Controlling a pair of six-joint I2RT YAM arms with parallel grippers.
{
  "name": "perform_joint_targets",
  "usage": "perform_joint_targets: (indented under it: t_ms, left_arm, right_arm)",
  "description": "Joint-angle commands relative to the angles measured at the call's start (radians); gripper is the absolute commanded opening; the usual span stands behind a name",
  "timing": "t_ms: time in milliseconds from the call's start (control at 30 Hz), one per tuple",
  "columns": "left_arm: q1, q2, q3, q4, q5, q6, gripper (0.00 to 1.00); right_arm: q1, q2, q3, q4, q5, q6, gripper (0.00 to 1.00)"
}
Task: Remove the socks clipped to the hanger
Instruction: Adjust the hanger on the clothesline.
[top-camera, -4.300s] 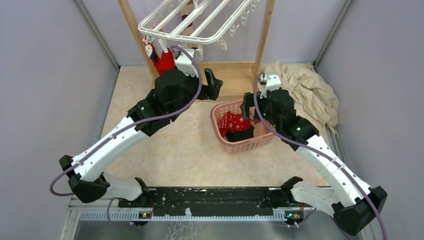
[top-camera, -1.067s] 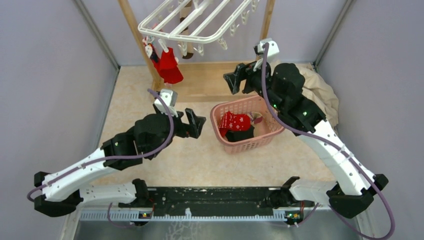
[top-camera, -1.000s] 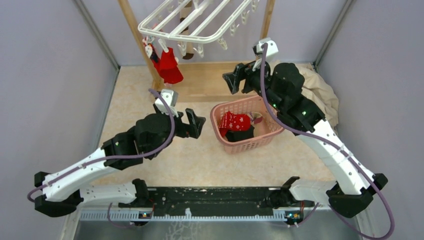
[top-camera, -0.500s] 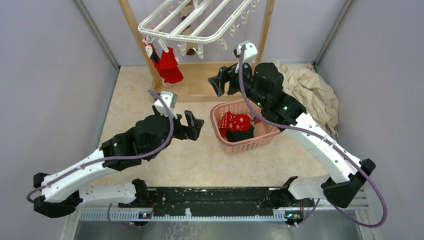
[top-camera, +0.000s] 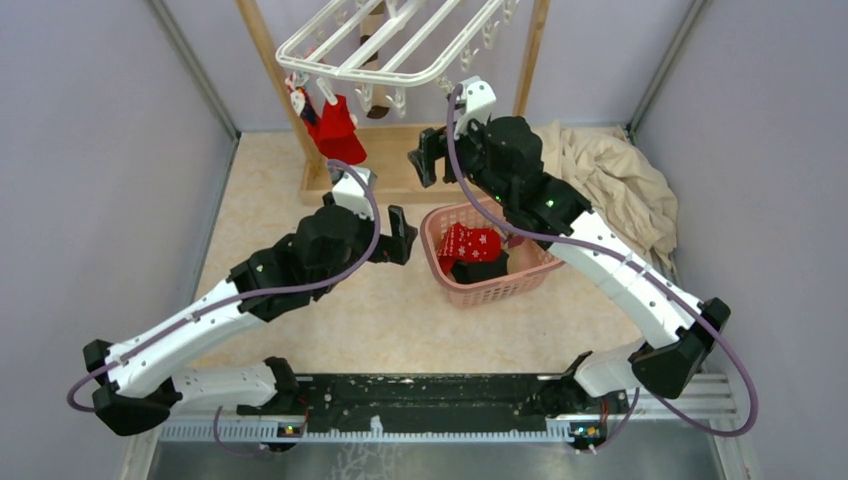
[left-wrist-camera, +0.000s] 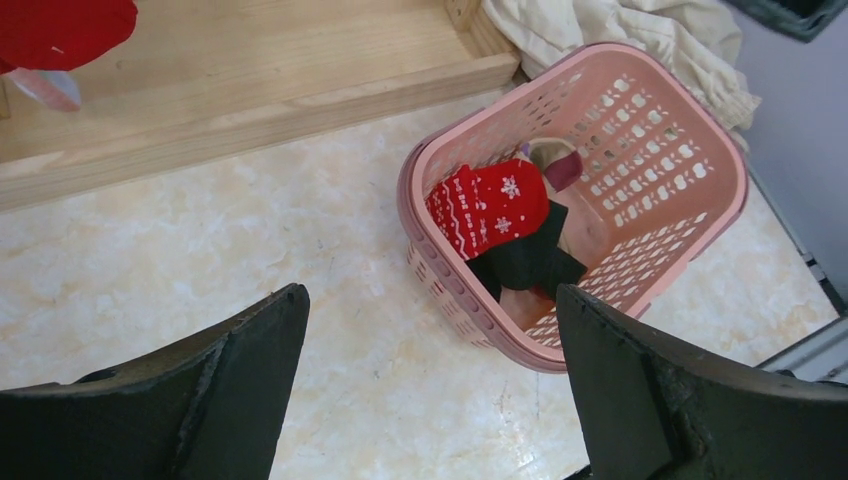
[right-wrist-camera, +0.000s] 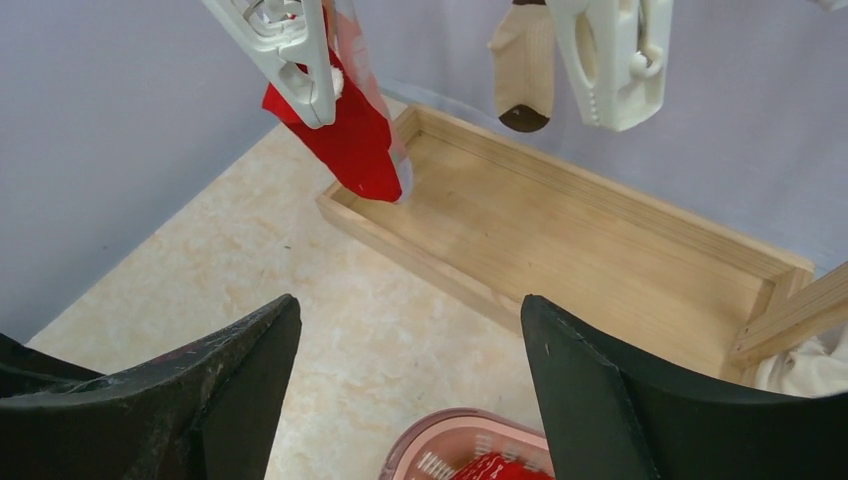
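The overhead view's top edge cuts off the hanger. From the left wrist we see only a corner of the hanging red sock. From the right wrist a beige sock loses its top and the basket shows just a sliver of rim. Inside it, the patterned sock covers part of a black sock; what lies beneath we cannot tell.

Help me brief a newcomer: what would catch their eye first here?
A red sock dangles clipped to the white hanger at the top, a beige sock hanging beside it. Below, a pink basket holds a red snowflake sock; the left end effector and right end effector hover open nearby.
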Motion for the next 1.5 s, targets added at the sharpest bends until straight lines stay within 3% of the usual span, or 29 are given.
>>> perform_joint_targets:
  t_ms: [0,200,533,733,1100,1467]
  left_arm:
    - [0.010,-0.055,-0.015,0.060,0.042,0.010,0.99]
    - [0.017,-0.067,-0.063,0.069,0.113,-0.005,0.99]
    - [0.018,-0.038,-0.097,0.148,0.296,-0.006,0.99]
    - [0.018,-0.014,-0.088,0.156,0.349,-0.013,0.99]
    - [0.018,-0.007,-0.065,0.172,0.300,-0.012,0.99]
    - [0.017,0.003,-0.015,0.187,0.247,0.010,0.99]
  right_arm:
    - [0.007,-0.019,0.040,-0.001,0.010,-0.018,0.83]
    - [0.003,-0.041,0.046,-0.077,0.155,0.054,0.98]
    - [-0.044,-0.072,0.117,-0.208,0.247,0.142,0.98]
    - [-0.051,0.004,0.284,-0.311,0.254,0.084,0.96]
    - [-0.040,-0.058,0.128,-0.158,0.279,-0.090,0.91]
    - [-0.040,-0.046,0.102,-0.079,0.211,-0.076,0.89]
